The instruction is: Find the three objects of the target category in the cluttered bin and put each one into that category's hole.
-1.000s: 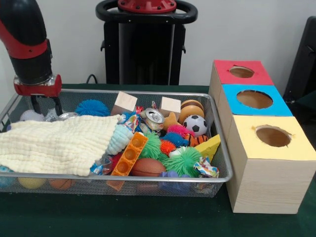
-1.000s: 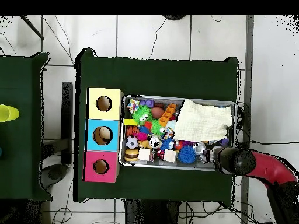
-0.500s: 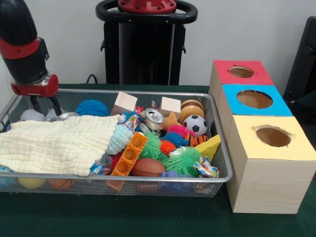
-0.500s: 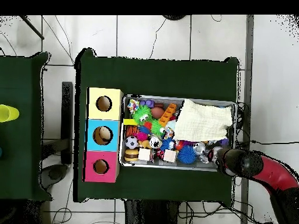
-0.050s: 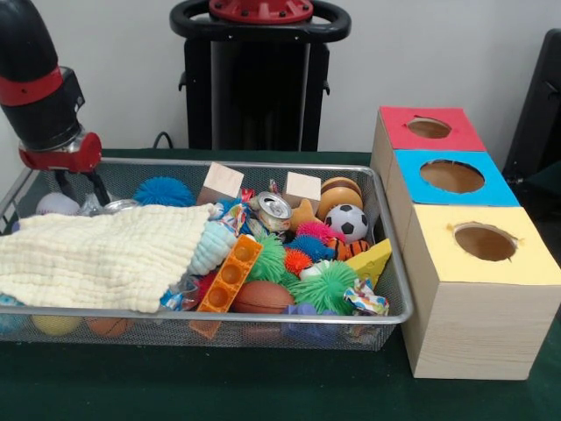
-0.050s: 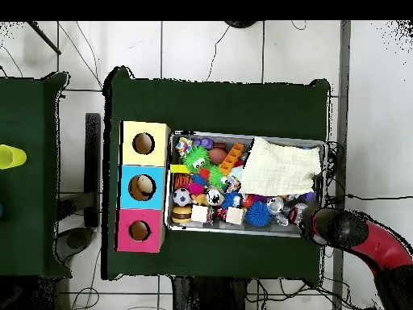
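Note:
A wire bin [image 5: 263,314] holds a cream cloth [image 5: 101,254] over its left half and a heap of toys on the right. Among them are a blue spiky ball [image 5: 163,191], two wooden blocks [image 5: 221,181], a drink can [image 5: 273,209], a soccer ball [image 5: 348,222], a green spiky ball [image 5: 326,285] and an orange brick [image 5: 230,274]. My gripper [image 5: 81,191] hangs open over the bin's far left corner, empty, just above a white ball [image 5: 55,204]. In the overhead view the red arm [image 6: 351,232] covers it at the bin's [image 6: 242,135] lower right corner.
Beside the bin stand three wooden boxes with round holes on top: red [image 5: 429,128], blue [image 5: 452,176] and yellow [image 5: 485,242]. In the overhead view they are the yellow [image 6: 143,144], blue [image 6: 143,187] and red [image 6: 139,231] boxes left of the bin.
The arm has drifted a little toward the bin's outer corner. The toys and the cloth have not moved.

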